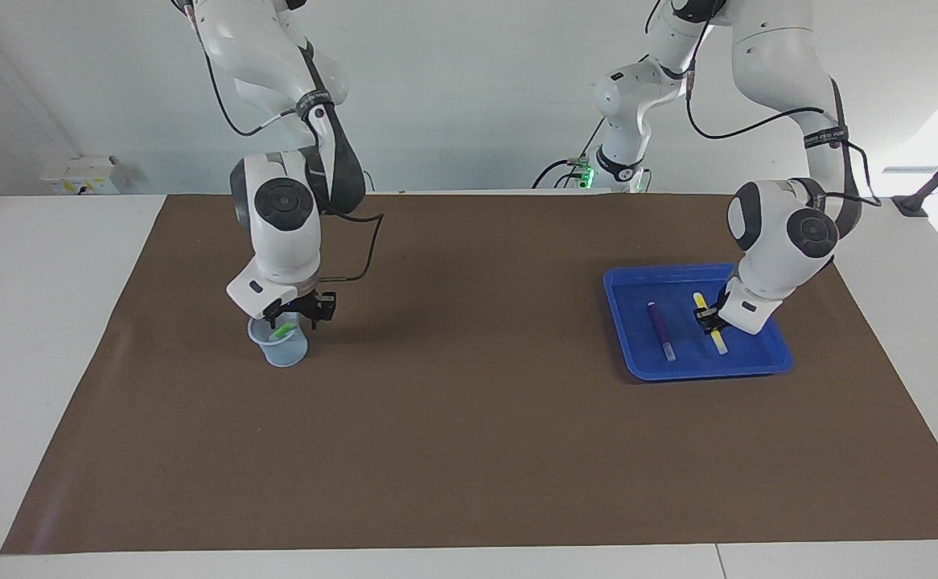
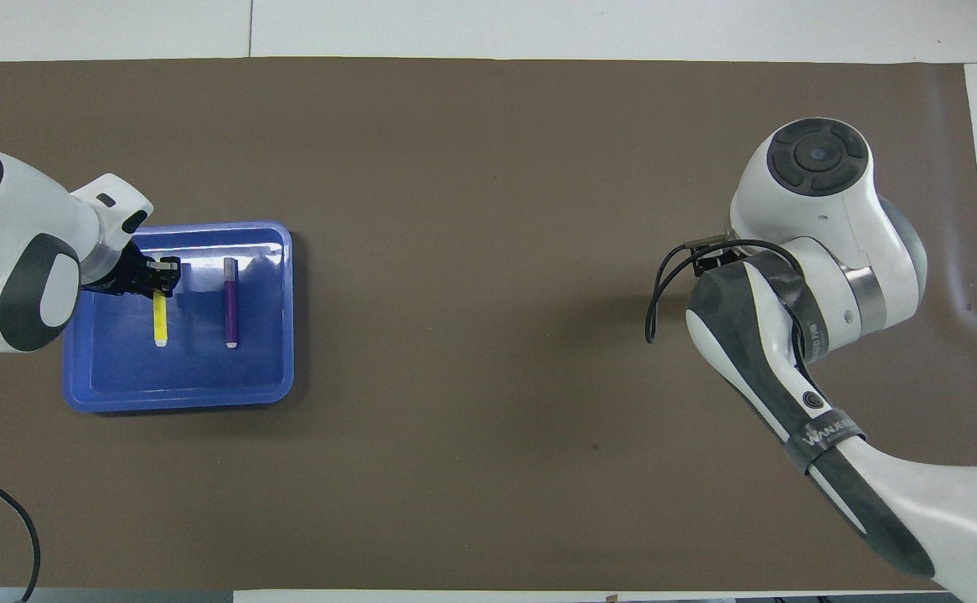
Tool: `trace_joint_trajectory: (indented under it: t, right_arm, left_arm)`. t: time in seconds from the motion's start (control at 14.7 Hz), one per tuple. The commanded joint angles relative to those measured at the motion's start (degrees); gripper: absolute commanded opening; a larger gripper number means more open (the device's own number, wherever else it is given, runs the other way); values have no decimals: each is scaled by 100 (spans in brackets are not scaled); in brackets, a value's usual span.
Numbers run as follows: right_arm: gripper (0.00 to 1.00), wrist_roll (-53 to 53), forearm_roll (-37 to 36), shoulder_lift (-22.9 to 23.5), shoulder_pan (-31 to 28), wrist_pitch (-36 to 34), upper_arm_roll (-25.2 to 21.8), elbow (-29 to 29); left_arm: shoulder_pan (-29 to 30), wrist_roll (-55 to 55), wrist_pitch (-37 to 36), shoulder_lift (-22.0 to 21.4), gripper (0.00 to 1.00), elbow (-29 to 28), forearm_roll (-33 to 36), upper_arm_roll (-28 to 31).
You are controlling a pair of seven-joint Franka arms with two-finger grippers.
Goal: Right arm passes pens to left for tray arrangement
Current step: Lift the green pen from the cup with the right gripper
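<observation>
Facing view: right gripper (image 1: 302,310) sits over the cup (image 1: 280,344) holding the green pen (image 1: 281,330), grip unclear. Left gripper (image 1: 709,319) clenches the yellow pen (image 1: 710,323) in the tray (image 1: 759,366), beside the purple pen (image 1: 660,330).

White table, brown mat.
We see the mat (image 1: 469,450) covering the table (image 1: 43,322), a pale wall (image 1: 469,96) above it.

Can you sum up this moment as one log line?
left gripper: at yellow pen in tray | purple pen: in tray | right gripper: over green pen
</observation>
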Motion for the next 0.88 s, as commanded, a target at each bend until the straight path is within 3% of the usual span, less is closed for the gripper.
trace_joint_trajectory:
  t: [0.0, 0.14, 0.2, 0.34, 0.75, 0.82]
  right_arm:
    - [71, -151, -107, -183, -65, 134, 35, -208]
    - [68, -264, -177, -183, -65, 91, 35, -191]
    - [54, -282, -195, -183, -65, 73, 35, -173]
    - [0, -318, -282, -183, -57, 72, 35, -164]
    - [0, -309, -397, -174, -65, 213, 35, -138]
    - [0, -326, -397, -174, -83, 213, 35, -95]
  left_arm:
    - [-145, 11, 202, 87, 0, -77, 138, 28]
    - [-111, 20, 194, 88, 0, -77, 147, 28]
    - [-93, 20, 185, 88, 0, -85, 147, 28]
    - [-76, 11, 185, 79, 0, -94, 147, 19]
    - [-58, -41, 167, 70, 0, -129, 138, 19]
    - [-32, -120, 193, 79, 69, -129, 138, 19]
